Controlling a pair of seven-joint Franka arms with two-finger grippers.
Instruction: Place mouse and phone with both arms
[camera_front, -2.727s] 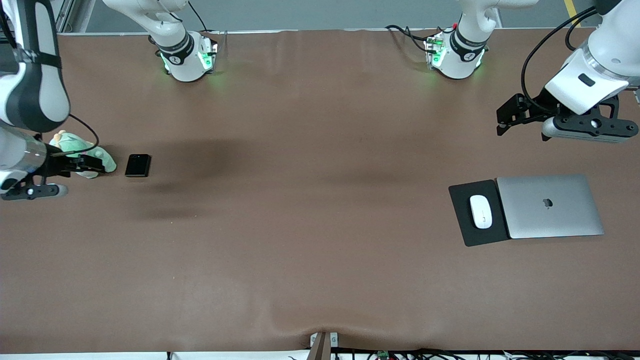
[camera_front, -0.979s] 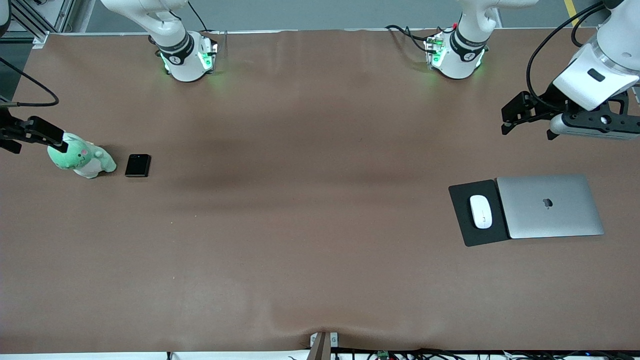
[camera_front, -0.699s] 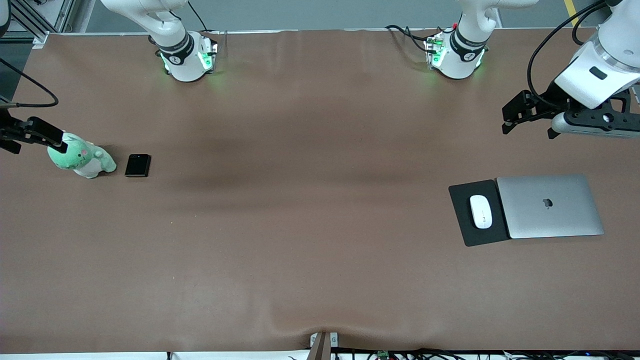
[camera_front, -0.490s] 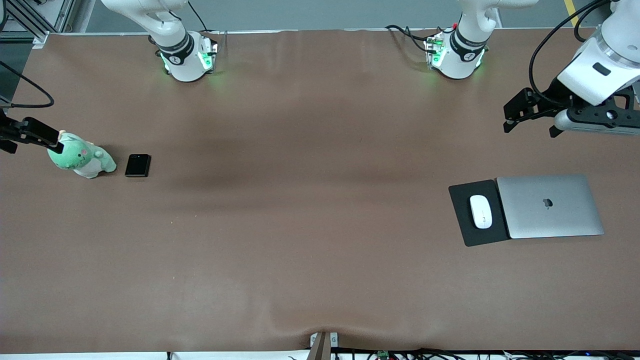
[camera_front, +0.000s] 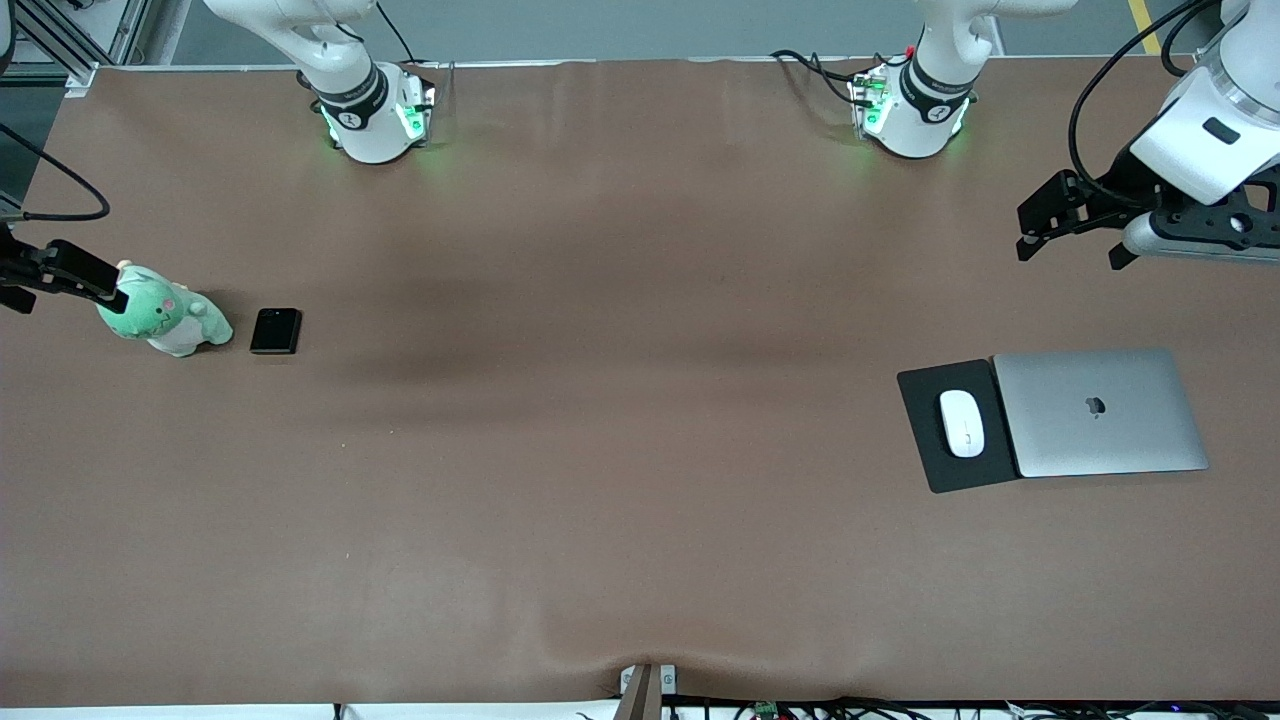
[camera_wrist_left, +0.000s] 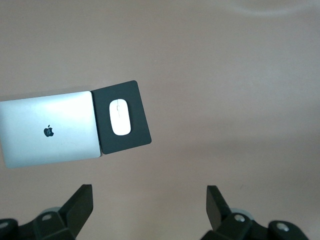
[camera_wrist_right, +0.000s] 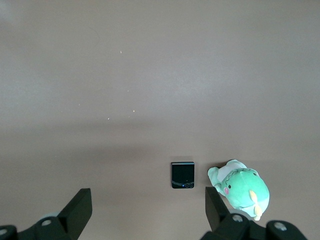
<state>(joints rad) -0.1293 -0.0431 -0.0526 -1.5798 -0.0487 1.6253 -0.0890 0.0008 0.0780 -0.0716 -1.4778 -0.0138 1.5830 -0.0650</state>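
The white mouse (camera_front: 962, 422) lies on a black mouse pad (camera_front: 930, 465) toward the left arm's end of the table; it also shows in the left wrist view (camera_wrist_left: 120, 117). The black phone (camera_front: 275, 330) lies flat toward the right arm's end, and shows in the right wrist view (camera_wrist_right: 183, 175). My left gripper (camera_front: 1065, 242) hangs open and empty high over bare table, its fingers wide apart in its wrist view (camera_wrist_left: 150, 200). My right gripper (camera_front: 65, 295) is open and empty high over the table, near the phone and plush toy.
A closed silver laptop (camera_front: 1100, 412) lies against the mouse pad, on its side toward the left arm's end. A green plush toy (camera_front: 160, 318) sits beside the phone, toward the table's edge. The arms' green-lit bases (camera_front: 375, 115) stand along the table's back edge.
The right arm has lifted off from over the plush toy and moved a little outward, still over the table. The left gripper has drifted up and outward. Mouse and phone have not moved.
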